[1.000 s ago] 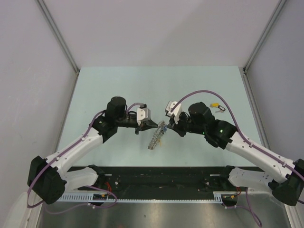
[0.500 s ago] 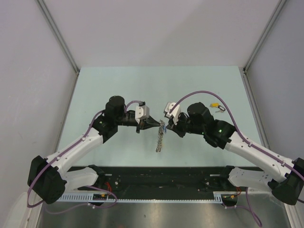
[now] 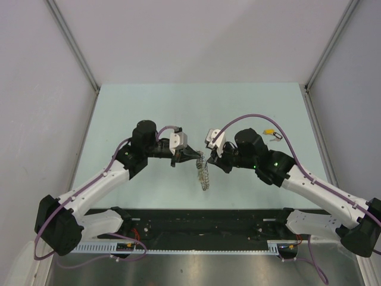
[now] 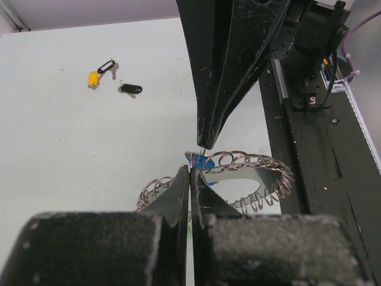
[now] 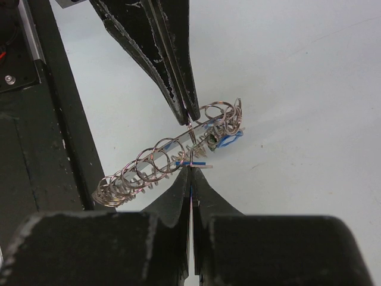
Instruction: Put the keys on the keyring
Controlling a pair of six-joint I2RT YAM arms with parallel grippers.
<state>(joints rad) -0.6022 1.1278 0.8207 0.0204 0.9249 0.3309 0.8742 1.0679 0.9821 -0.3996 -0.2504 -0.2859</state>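
Observation:
The keyring, a silver band edged with small wire loops, hangs between my two grippers above the table. My left gripper is shut on its upper edge; the ring also shows beyond the tips in the left wrist view. My right gripper is shut on a blue-tagged key, held against the keyring. The blue tag also shows in the left wrist view. A yellow-tagged key and a black-tagged key lie on the table at the right rear.
The black base rail runs along the near table edge under the grippers. Grey side walls with metal posts bound the pale green table.
The hanging end of the keyring has swung from lower left toward the right. Both grippers stay shut and have shifted slightly.

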